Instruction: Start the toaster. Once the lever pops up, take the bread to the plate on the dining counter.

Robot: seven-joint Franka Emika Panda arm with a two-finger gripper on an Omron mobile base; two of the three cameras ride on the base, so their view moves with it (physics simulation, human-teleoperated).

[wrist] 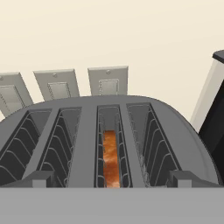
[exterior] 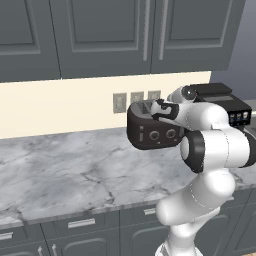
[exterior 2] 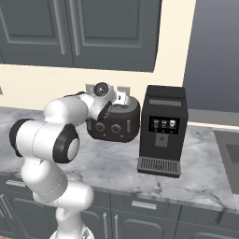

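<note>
The black four-slot toaster (exterior: 152,131) (exterior 2: 114,122) stands on the marble worktop against the wall. In the hand view I look down into the toaster (wrist: 89,131). The bread (wrist: 110,159) sits low in the third slot from the left, its tan edge showing. A small pale lever (exterior: 141,135) (exterior 2: 129,126) shows on the toaster's front face beside the two knobs. My gripper (exterior: 159,108) (exterior 2: 122,100) (wrist: 112,180) hovers just above the toaster's top, open and empty, with its fingertips (wrist: 40,179) wide apart. The plate and the dining counter are out of view.
A tall black coffee machine (exterior 2: 163,130) (exterior: 235,107) stands close to the toaster's right. Wall outlets (wrist: 107,81) sit behind it, and grey cabinets (exterior: 100,35) hang above. The marble worktop (exterior: 65,170) stretches left. A sink (exterior 2: 229,156) lies at the far right.
</note>
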